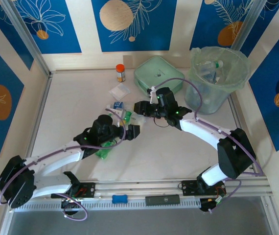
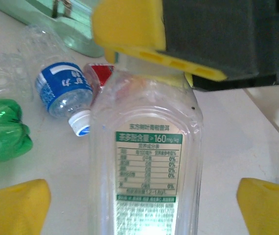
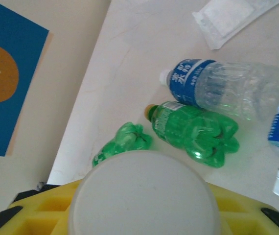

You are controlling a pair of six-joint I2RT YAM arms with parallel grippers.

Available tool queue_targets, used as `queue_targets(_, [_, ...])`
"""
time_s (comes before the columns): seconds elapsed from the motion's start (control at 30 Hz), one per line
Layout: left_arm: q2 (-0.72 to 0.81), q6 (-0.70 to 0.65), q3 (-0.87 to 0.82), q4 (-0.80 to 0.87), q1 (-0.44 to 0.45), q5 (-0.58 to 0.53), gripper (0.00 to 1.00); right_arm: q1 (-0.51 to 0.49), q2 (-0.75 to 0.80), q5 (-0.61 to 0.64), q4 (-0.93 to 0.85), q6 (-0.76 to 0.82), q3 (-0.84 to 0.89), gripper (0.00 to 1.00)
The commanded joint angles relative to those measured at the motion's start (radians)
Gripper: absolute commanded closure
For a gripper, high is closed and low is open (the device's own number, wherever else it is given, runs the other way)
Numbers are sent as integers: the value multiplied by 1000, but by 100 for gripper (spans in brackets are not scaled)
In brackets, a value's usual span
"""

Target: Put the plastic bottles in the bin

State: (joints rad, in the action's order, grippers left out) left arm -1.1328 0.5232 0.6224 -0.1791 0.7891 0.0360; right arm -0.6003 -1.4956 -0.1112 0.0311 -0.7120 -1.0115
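Top view: the bin (image 1: pixel 204 100), at two o'clock, holds a few bottles (image 1: pixel 212 65); the left gripper (image 1: pixel 131 131) and right gripper (image 1: pixel 140 107) meet mid-table.

Left wrist: the left fingers (image 2: pixel 12 208) stand spread either side of a clear bottle (image 2: pixel 147 171); the right gripper pinches its top.

Right wrist: gripped only at the cap (image 3: pixel 142 196), it may slip in transit; a green bottle (image 3: pixel 193 129) lies at one o'clock.

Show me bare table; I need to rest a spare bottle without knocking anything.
Bare: the far-left table between the left rail and the white packet; the near middle beyond the front rail. Crowded: centre, where plastic bottles lie around the left gripper and the clear bottle in the right gripper, and the gap between mint-green case and bin.
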Motion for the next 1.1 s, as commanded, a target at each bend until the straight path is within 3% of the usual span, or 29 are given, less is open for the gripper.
queue_targets(0.0, [65,15,-26,15,-18,-105,1,12,46,60,-72,43,-31,61])
queue_targets(0.17, [153,44,-55,151,-39,-310,1,42,106,138,-177,79,-58,62])
queue_targets(0.27, [190,92,-76,202,-60,-362,1,74,148,173,-242,102,-92,63])
queue_targets(0.43, [194,143,-108,157,-89,-312,1,169,210,203,-351,153,-200,63])
queue_targets(0.73, [50,103,-25,176,-99,-132,1,459,241,138,-431,183,-424,63])
queue_targets(1.07, [-94,132,12,104,-100,-43,1,725,209,205,-308,123,-504,63])
